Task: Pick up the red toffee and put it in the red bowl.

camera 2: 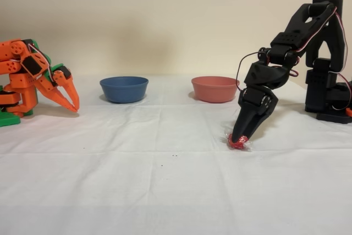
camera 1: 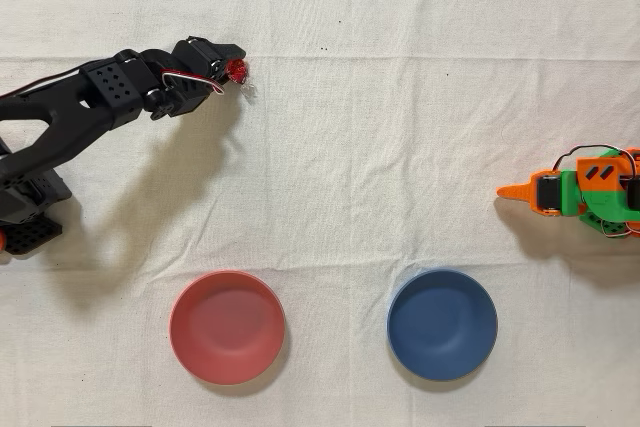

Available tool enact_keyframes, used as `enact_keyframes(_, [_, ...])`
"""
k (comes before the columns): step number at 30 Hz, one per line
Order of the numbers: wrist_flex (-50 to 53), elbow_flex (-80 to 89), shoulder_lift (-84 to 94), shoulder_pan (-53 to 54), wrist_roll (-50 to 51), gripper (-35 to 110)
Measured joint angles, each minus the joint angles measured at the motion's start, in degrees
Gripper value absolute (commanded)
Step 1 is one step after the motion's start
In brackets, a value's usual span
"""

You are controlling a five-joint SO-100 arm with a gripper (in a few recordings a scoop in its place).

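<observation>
The red toffee [camera 2: 238,143] lies on the white cloth [camera 2: 165,191], its clear wrapper end sticking out beside it. The black arm's gripper [camera 2: 241,137] points down with its fingertips closing around the candy at cloth level. The red bowl [camera 1: 227,327] sits well apart from it, beside the blue bowl [camera 1: 442,324]. The orange arm [camera 1: 585,192] stands idle at the far side

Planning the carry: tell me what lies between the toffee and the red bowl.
Only bare white cloth lies between the toffee and the red bowl, seen overhead.
</observation>
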Motion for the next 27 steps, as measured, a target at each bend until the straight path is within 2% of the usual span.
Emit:
enact_keyframes(18, [0.79,0.00,-0.09,0.35,-0.26,7])
enact_keyframes(27, [7.21,0.88,5.80,1.49,-0.53,6])
